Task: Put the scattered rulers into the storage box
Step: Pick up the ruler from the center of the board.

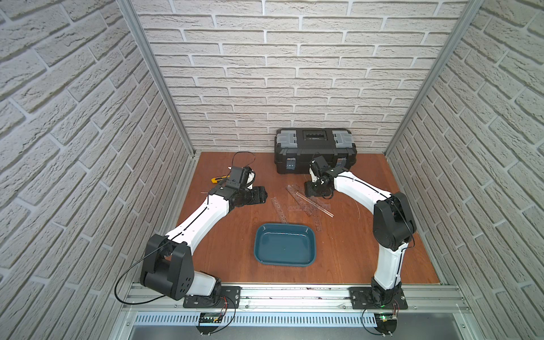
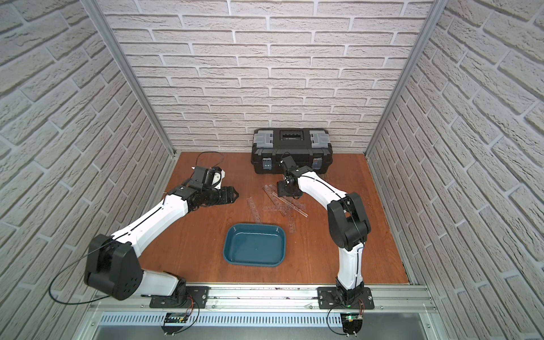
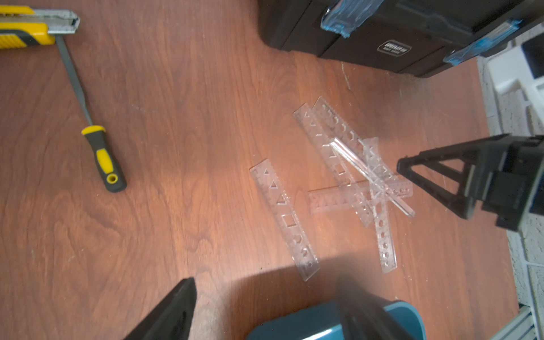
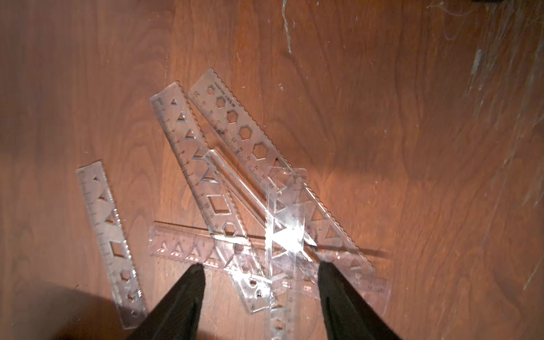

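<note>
Several clear rulers lie crossed in a heap on the wooden table, beyond the teal storage box, which holds nothing. One ruler lies apart to the heap's left, its near end close to the box rim. My right gripper points down onto the heap's far end. Its jaws are open and hover above the crossed rulers, tips clear of the table. My left gripper hovers open left of the rulers, with nothing between its fingers.
A black toolbox stands against the back wall just behind the right gripper. A yellow utility knife and a yellow-black screwdriver lie at the back left. Brick-pattern walls enclose three sides of the table.
</note>
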Motion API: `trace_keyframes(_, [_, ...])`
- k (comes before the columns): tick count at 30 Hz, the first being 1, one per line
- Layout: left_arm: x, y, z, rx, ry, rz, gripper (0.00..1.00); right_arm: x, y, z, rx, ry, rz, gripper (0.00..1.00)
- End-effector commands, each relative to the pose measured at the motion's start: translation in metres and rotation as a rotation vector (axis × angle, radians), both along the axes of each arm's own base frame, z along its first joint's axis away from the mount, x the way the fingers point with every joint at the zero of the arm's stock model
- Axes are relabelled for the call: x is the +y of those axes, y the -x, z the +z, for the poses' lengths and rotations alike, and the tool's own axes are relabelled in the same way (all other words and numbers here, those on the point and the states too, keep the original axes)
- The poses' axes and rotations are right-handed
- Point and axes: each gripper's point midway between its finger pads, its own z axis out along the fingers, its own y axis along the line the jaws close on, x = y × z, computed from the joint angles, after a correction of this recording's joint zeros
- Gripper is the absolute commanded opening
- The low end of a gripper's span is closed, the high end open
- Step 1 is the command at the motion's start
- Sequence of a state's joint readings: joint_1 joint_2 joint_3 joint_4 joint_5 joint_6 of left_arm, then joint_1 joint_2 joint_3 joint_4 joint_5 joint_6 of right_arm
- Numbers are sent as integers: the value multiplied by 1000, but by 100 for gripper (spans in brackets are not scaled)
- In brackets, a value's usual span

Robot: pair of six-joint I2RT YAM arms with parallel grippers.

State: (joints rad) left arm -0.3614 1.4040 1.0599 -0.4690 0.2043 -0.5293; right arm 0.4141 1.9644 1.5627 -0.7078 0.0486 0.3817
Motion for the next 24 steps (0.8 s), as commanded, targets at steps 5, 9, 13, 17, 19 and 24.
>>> trace_keyframes(5, [2,3,6,-32,16,11,79,-6,-3,-16,29,100,14,68])
trace_keyframes(9, [3,5,4,-30,13,15,79,-4,-4,-24,45,109,19,68])
trace_keyframes(13, [4,5,2,-27,7,17,79,-5,-6,-32,50,122,13,67])
trace_keyframes(17, [4,5,-2,-17,10,18,79,-5,-13,-30,13,107,-19,65])
trace_keyframes(19, [3,5,-4,-11,9,20,79,-4,-17,-29,-1,102,-33,65])
trace_keyframes(24, [2,4,-4,-7,16,19,79,-5,-27,-30,-20,115,-65,60])
